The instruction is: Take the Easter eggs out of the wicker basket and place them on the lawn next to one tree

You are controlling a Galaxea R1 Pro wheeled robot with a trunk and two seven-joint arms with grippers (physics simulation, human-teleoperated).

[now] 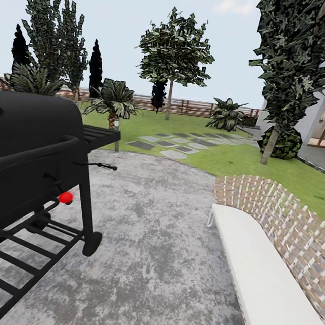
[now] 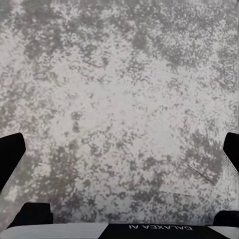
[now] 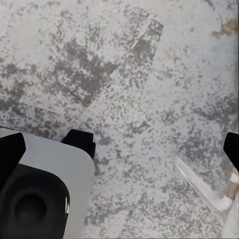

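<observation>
The robot stood on the grey patio (image 1: 160, 264) with both claws spread and empty, no basket or eggs in sight, and I feared it might clip the grill (image 1: 25, 166) heading for the lawn (image 1: 283, 172).

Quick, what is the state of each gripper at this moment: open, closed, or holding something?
Left gripper: open, holding nothing, above the grey patio.
Right gripper: open, holding nothing, also above the patio.
</observation>
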